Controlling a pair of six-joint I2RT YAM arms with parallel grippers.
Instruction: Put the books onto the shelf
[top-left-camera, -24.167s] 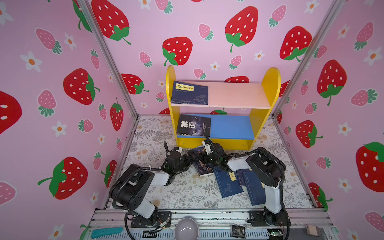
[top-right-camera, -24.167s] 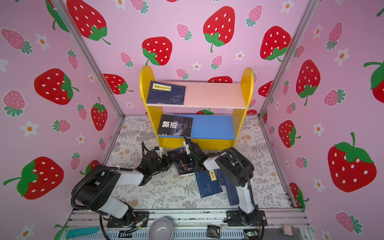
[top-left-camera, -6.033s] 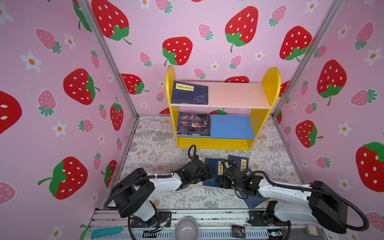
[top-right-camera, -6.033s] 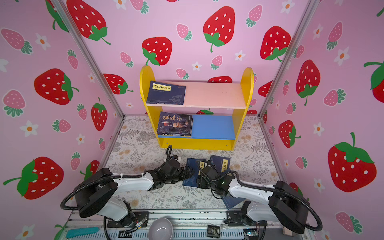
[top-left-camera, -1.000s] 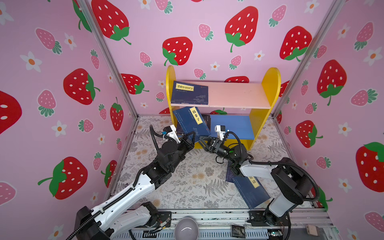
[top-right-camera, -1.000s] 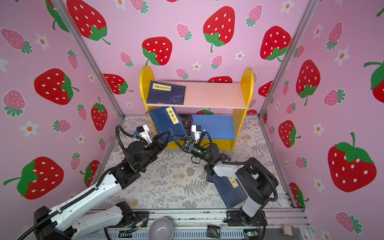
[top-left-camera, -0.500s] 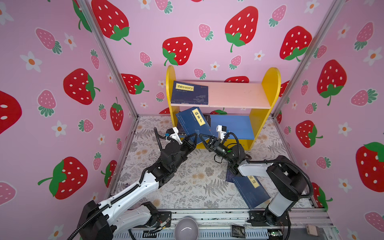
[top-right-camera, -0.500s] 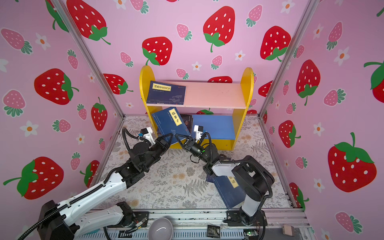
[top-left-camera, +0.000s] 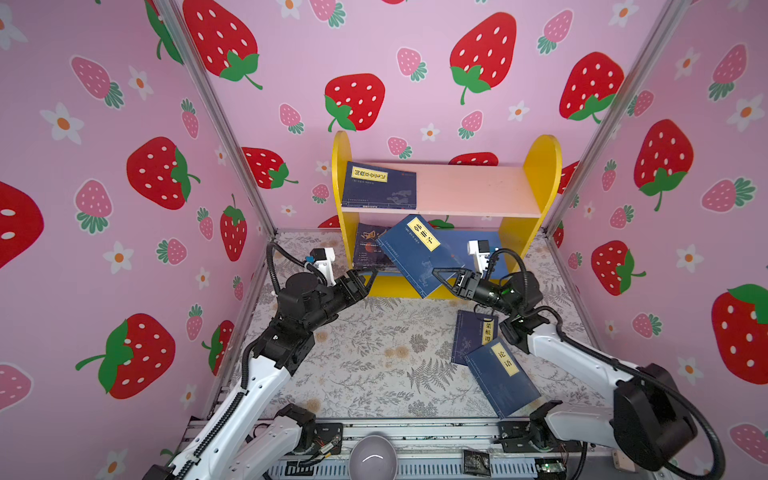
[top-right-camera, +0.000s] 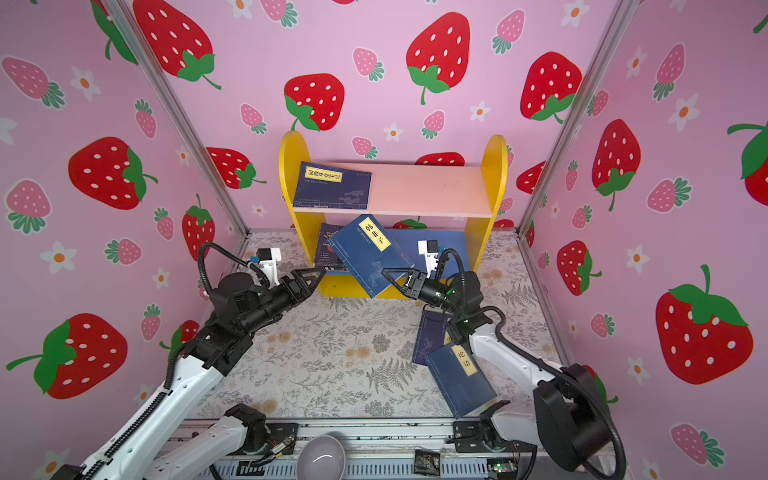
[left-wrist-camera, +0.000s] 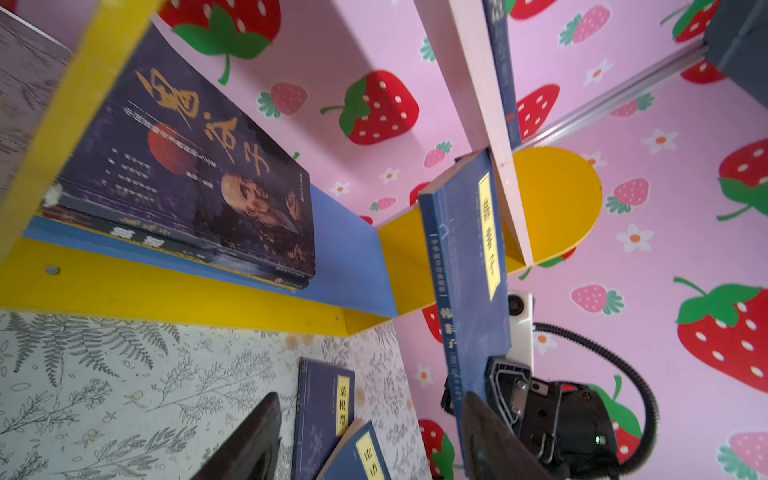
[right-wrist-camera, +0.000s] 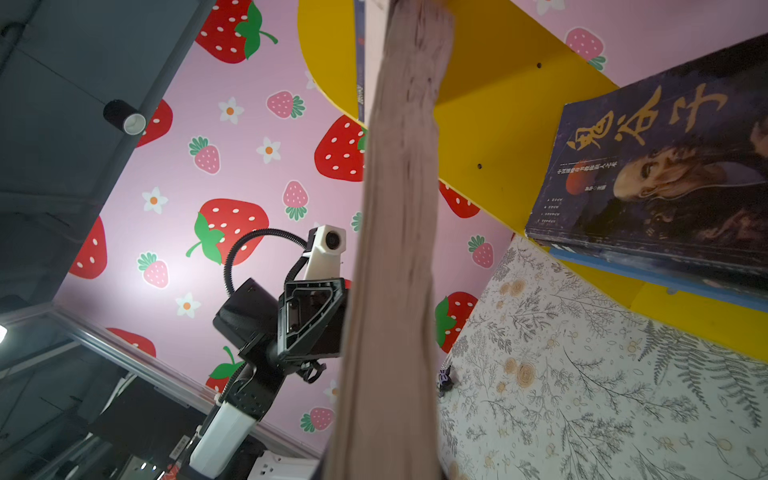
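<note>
Now outstretched, the right gripper (top-left-camera: 440, 276) clamps the tilted navy book (top-left-camera: 411, 253); left gripper (top-left-camera: 370, 279) gapes nearby.

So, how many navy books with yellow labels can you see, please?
4 navy books: one on the upper board, one held by the right gripper, two overlapping on the mat; others may be hidden.

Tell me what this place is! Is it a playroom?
Probably a robot practice booth dressed up like a playroom: strawberry wall panels held in metal corner posts, two robot arms mounted on a rail, and a little shelf holding books.
</note>
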